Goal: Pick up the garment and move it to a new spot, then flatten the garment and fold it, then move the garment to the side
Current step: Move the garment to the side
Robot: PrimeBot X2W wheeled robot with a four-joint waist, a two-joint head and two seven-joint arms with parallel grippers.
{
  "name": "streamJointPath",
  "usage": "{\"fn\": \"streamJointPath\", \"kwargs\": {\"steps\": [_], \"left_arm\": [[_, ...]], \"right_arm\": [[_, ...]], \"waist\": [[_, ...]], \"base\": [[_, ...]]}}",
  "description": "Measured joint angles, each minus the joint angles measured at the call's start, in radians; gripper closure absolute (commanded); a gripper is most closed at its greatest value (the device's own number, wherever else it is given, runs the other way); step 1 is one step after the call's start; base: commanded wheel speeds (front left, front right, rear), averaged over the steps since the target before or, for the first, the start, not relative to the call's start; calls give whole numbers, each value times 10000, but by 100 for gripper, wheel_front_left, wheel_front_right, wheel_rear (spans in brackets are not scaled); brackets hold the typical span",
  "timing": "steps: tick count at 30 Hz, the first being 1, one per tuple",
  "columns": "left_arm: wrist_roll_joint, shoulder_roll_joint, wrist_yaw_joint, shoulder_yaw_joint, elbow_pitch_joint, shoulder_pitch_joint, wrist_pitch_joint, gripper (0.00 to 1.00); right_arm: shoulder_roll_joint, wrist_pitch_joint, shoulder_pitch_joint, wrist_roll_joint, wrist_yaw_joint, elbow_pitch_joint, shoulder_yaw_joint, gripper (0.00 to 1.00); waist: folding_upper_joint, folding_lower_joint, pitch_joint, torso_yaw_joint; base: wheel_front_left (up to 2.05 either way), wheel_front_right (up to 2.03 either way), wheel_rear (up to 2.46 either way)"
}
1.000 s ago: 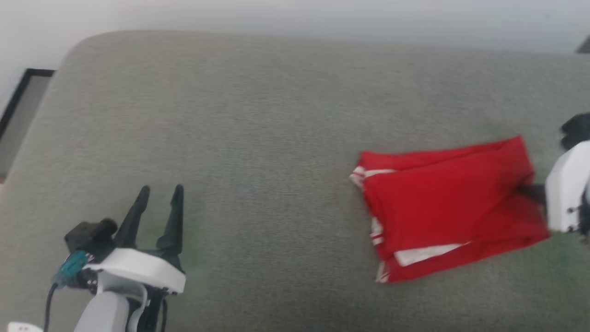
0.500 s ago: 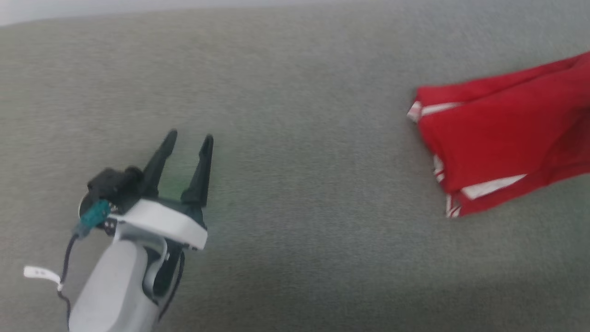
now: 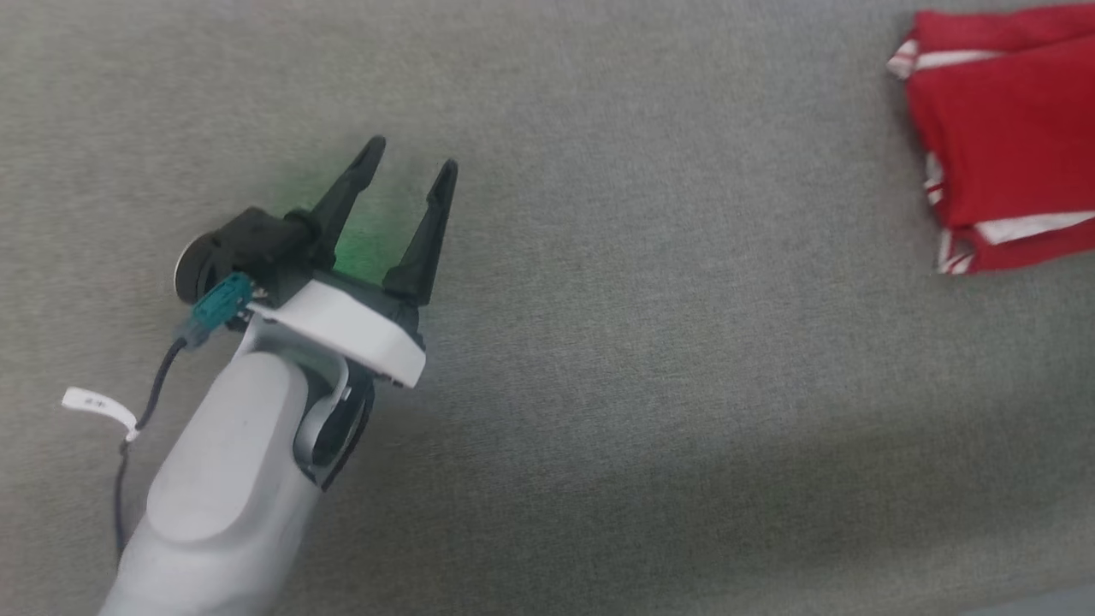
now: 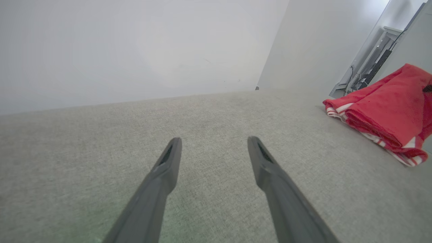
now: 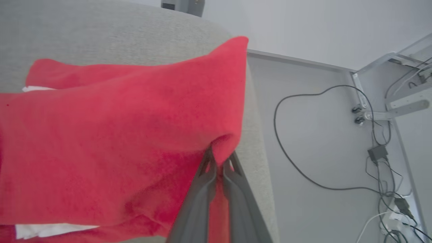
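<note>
Grey table top, cables (image 5: 275, 116) beside: right gripper (image 5: 219, 158) jaws pinch garment (image 5: 118, 135), left gripper (image 3: 412, 154) jaws spread.

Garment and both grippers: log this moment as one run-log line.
garment: folded, on grey table top | right gripper: shut on garment edge | left gripper: open, empty, apart from garment

We've got a left end effector (image 3: 412, 154) with two long, black, tapered fingers (image 3: 425, 239) on a white wrist plate (image 3: 351, 329) and a rounded pale grey forearm shell (image 3: 231, 462). Black camera block (image 3: 248, 248), teal connector (image 3: 218, 301), thin black cable (image 3: 154, 385), small white label tag (image 3: 96, 402). Right end effector (image 5: 221, 156): same taper, dark grey.
</note>
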Motion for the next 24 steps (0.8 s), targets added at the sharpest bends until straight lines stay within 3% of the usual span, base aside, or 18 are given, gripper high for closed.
{"fn": "streamJointPath", "kwargs": {"steps": [8, 24], "left_arm": [[-25, 67, 0, -640, 188, -878, 40, 0], [-257, -59, -31, -1333, 372, -1813, -165, 0]], "right_arm": [[-564, -1680, -926, -596, 0, 1323, 625, 100], [276, -2773, -2153, -953, 0, 3593, 1948, 100]], "waist": [[0, 0, 808, -246], [0, 0, 1553, 293]], "base": [[0, 0, 0], [0, 0, 0]]}}
